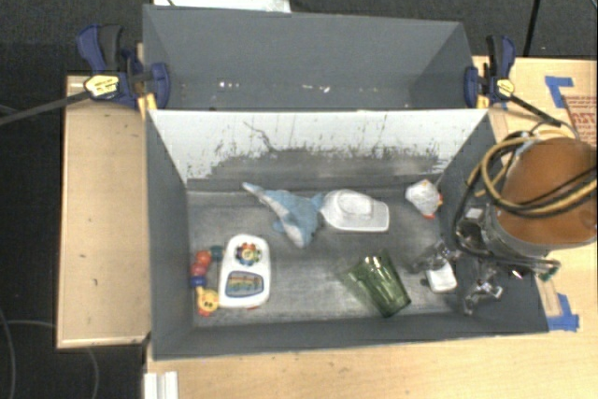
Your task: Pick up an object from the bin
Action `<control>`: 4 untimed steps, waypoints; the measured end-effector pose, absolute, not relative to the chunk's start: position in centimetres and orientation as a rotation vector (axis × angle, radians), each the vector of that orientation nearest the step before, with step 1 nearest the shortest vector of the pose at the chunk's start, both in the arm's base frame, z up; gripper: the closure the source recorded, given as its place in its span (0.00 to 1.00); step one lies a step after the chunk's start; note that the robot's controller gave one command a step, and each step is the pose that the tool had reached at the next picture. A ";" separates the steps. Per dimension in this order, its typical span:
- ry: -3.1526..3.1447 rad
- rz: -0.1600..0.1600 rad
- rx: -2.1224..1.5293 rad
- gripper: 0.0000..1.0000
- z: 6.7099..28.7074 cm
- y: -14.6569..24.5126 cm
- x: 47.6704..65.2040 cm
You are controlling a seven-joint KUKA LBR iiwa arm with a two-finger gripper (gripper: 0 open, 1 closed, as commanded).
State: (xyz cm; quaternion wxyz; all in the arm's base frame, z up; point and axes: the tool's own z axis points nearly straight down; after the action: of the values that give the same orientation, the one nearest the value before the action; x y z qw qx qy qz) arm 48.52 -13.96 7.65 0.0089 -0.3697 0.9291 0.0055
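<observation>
Green see-through cup [378, 285]: lies on its side on the floor of the grey bin [168, 238], just to the view's left of the gripper [465, 287]; contact between them cannot be made out. Gripper: low in the bin, under the arm's orange cover [551, 178]; whether its grip is open or closed cannot be told. White crumpled piece [422, 197] with a red spot: behind the gripper, slightly left. White dish [356, 210] and pale blue plane-like toy [288, 211]: touching each other, farther left and behind. White toy phone [245, 272] with coloured buttons and bright bead toy [201, 281]: farthest left of the gripper.
</observation>
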 end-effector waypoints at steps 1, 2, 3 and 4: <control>2.664 0.002 -1.652 1.00 7.2 -14.8 48.0; 2.665 0.002 -1.652 1.00 7.2 -14.8 48.0; 2.666 0.004 -1.653 1.00 7.6 -14.8 47.9; 2.674 0.013 -1.654 1.00 9.2 -14.7 47.7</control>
State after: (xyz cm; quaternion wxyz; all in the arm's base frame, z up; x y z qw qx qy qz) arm 47.72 -14.74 9.25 -0.0013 -0.5261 0.8504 0.0042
